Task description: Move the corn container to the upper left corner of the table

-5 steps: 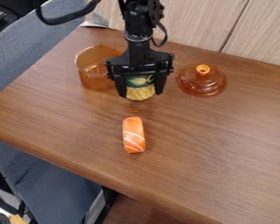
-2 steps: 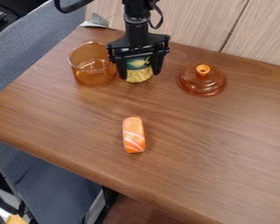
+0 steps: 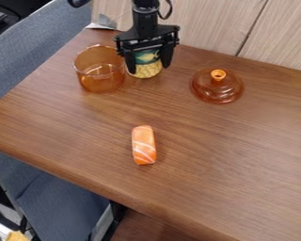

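Observation:
My gripper [image 3: 147, 68] hangs over the back of the wooden table [image 3: 222, 141], left of the middle. Its two fingers stand on either side of the corn container [image 3: 146, 64], a small can with a green and yellow label, and are shut on it. The can is upright, its upper part hidden by the gripper. Whether its base touches the table I cannot tell. The table's upper left corner lies beyond the amber pot, to the left of the can.
Just left of the can stands a see-through amber pot [image 3: 99, 77]. An amber lid [image 3: 217, 86] lies to the right, and a salmon piece [image 3: 143, 145] lies nearer the front. Behind the table is a wood-panel wall [image 3: 203, 23]; a grey fabric surface [image 3: 34, 47] borders its left edge.
My gripper and the corn container have moved back toward the wall. The amber pot has shifted slightly back and left since the earliest frame. The lid and salmon piece have stayed put.

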Robot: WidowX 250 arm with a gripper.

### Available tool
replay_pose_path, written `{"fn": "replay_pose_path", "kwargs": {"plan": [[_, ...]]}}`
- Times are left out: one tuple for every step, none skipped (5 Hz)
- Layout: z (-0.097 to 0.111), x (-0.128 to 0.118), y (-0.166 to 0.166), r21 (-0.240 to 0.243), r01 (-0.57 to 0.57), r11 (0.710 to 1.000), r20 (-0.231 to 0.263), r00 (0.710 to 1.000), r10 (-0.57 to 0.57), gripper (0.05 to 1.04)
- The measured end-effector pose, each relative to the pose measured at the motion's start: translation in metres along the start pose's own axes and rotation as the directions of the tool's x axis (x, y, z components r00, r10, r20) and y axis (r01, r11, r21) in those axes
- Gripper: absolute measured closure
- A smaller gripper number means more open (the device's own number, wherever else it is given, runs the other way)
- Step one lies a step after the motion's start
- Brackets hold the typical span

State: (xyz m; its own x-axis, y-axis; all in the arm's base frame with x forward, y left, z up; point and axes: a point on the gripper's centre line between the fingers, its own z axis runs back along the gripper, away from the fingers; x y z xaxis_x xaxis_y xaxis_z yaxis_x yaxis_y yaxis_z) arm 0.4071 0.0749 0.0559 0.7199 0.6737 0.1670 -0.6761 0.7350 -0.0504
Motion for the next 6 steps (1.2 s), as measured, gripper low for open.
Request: {"fn": "replay_pose_path", "kwargs": {"plan": [[0.002,0.012,-0.003,-0.005,-0.021,1.000,0.005,1.000,0.021,0.083],[0.004,0.019,-0.005,-0.013,-0.030,0.999,0.012,0.999,0.031,0.083],[0.004,0.016,-0.006,-0.020,-0.025,0.999,-0.004,1.000,0.025,0.083],[0.021,0.010,-0.005,-0.036,-0.017,0.999,-0.011,1.000,0.017,0.083],[0.043,0.002,-0.002,-0.058,-0.010,0.998,-0.014,1.000,0.009,0.083],[0.063,-0.004,0.003,-0.098,0.016,0.995,-0.001,1.000,-0.017,0.083]]}}
